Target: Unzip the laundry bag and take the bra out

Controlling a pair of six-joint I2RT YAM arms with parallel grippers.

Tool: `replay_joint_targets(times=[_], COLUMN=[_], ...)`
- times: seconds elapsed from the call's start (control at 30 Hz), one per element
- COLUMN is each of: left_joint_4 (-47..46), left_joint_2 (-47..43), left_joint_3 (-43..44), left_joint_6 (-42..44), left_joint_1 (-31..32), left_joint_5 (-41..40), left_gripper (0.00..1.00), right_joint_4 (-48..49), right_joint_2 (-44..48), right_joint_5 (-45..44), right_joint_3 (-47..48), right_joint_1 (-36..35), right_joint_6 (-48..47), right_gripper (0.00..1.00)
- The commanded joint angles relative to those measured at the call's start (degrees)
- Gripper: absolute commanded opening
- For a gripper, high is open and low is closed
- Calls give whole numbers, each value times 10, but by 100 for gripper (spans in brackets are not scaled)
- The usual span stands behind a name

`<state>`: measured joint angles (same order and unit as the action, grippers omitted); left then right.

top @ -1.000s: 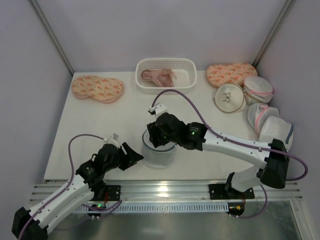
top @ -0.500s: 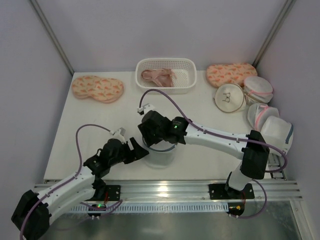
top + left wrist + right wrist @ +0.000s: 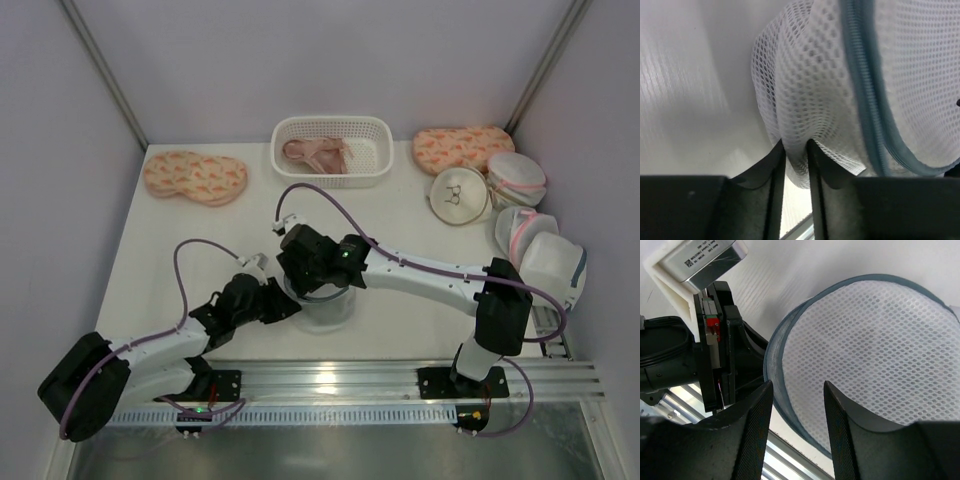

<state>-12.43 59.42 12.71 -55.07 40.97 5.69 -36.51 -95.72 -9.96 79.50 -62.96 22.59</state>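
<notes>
Near the front edge of the tabletop (image 3: 200, 250), about midway along it, the laundry bag (image 3: 328, 312) sits as a pale mesh dome, and both arms meet over its left side. The left hand (image 3: 796, 145) has closed to a narrow gap on a fold of the bag's white mesh, which is squeezed between its dark fingers (image 3: 772, 175) low on the bag's side wall, with the grey-blue zip (image 3: 867, 100) curving past just to the right of the pinch. The right hand (image 3: 797, 390) hangs above the bag's left rim with its fingers (image 3: 757, 430) standing apart and nothing between them (whether they touch the mesh cannot be told). Only the left wrist view shows the pinch itself; from overhead the left hand merely butts against the bag's left side. Only the right wrist view shows the flat mesh top ringed by the zip, with the left hand's black body close beside that rim. What the bag holds cannot be made out through the mesh.
</notes>
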Motion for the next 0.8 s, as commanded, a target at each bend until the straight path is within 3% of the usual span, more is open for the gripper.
replay_joint_targets(times=[0.0, 0.07, 0.1, 0.37, 0.57, 0.63, 0.77], left_joint_4=[-58, -49, -45, -1, 6, 13, 21], left_joint_2=[3, -10, -18, -77, -77, -77, -76], left_joint_3=[0, -1, 0, 6, 5, 5, -1], left_joint_6=[9, 7, 5, 8, 9, 11, 15], left_joint_1=[3, 3, 3, 3, 3, 3, 3], left_joint_5=[-8, -16, -20, -39, -34, -35, -37], left_gripper=[22, 11, 0, 0, 0, 0, 0], right_joint_4=[4, 6, 6, 10, -19, -26, -1], right_joint_2=[4, 4, 3, -11, -14, -10, 19], right_joint_5=[15, 16, 18, 26, -65, -74, -28], right_joint_3=[2, -5, -8, -21, -11, -13, -34], right_joint_1=[-7, -8, -8, -13, -13, -13, -14], right_joint_6=[-4, -4, -4, -2, 10, 9, -5], right_gripper=[49, 48, 48, 46, 34, 35, 52])
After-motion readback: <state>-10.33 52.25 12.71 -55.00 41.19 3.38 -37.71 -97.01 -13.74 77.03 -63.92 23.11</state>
